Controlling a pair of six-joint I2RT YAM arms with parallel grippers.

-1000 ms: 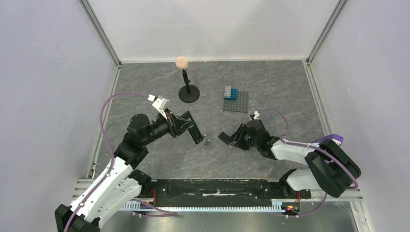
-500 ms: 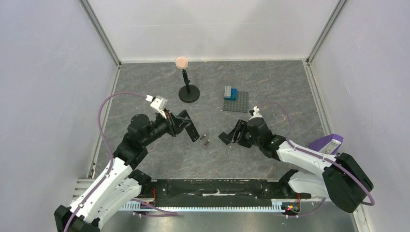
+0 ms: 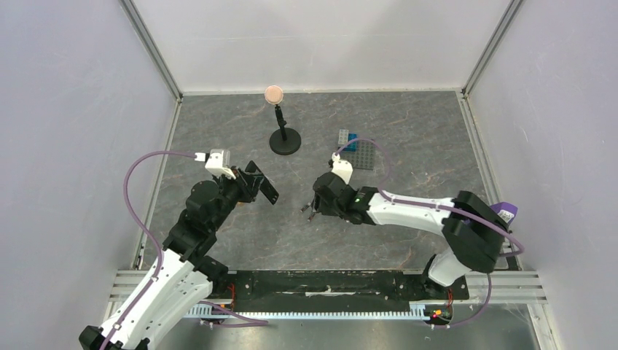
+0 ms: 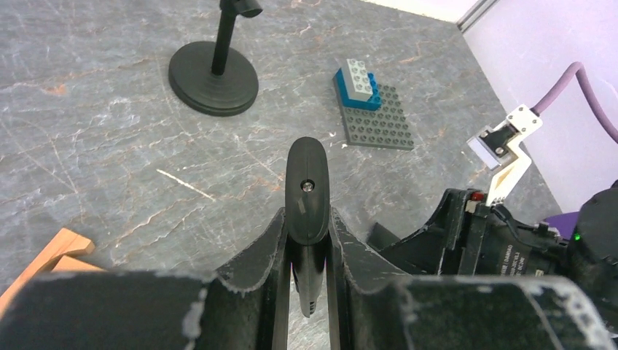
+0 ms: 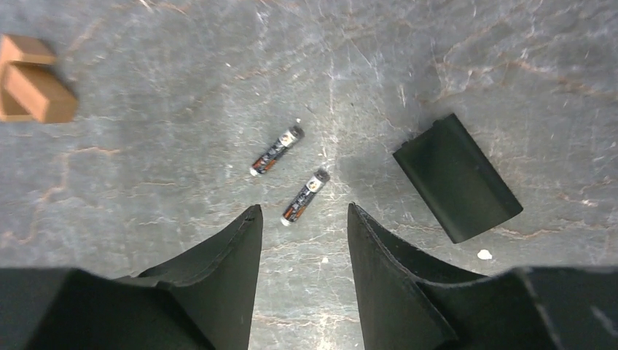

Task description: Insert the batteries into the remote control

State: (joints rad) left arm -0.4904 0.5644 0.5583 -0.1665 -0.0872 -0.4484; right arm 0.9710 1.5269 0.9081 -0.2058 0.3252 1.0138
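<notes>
grey bench [image 5: 146, 109]: right fingers [image 5: 211, 284] spread over 2 batteries [image 5: 306, 195], left fingers [image 4: 251, 266] pinching remote [image 4: 306, 189]. i'd centre on 1 before closing.

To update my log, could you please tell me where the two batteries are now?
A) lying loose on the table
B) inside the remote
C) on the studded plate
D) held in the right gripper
A: the right wrist view shows both batteries lying on the table ahead of the open right gripper, neither gripped.
</notes>
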